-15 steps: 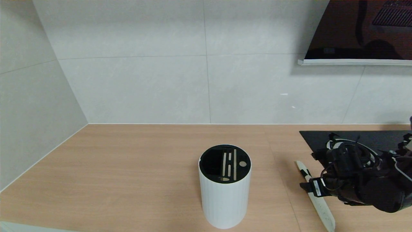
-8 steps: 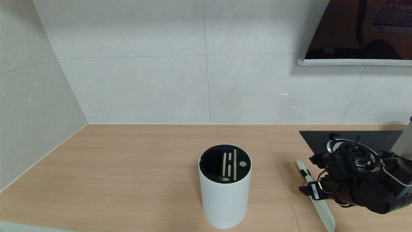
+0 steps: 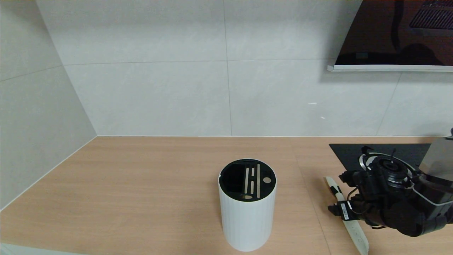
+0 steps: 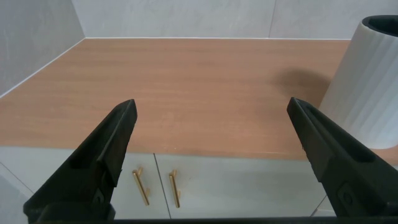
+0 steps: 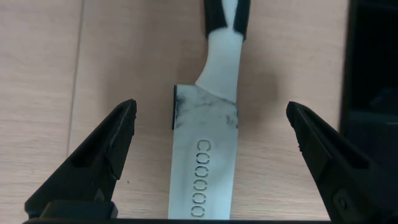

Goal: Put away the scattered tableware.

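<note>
right gripper (image 5: 211, 107) fingers spread wide just above white knife (image 5: 205, 134), knife flat on counter (image 3: 141, 184) right of white slotted holder (image 3: 247, 216) (near black cooktop (image 3: 354, 152)), left gripper (image 4: 211, 104) wide apart at counter edge beside holder

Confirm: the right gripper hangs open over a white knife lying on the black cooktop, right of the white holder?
No. The knife lies on the wooden counter beside the black cooktop, not on it; the right wrist view shows this. The right gripper is open over it, right of the white holder.
</note>
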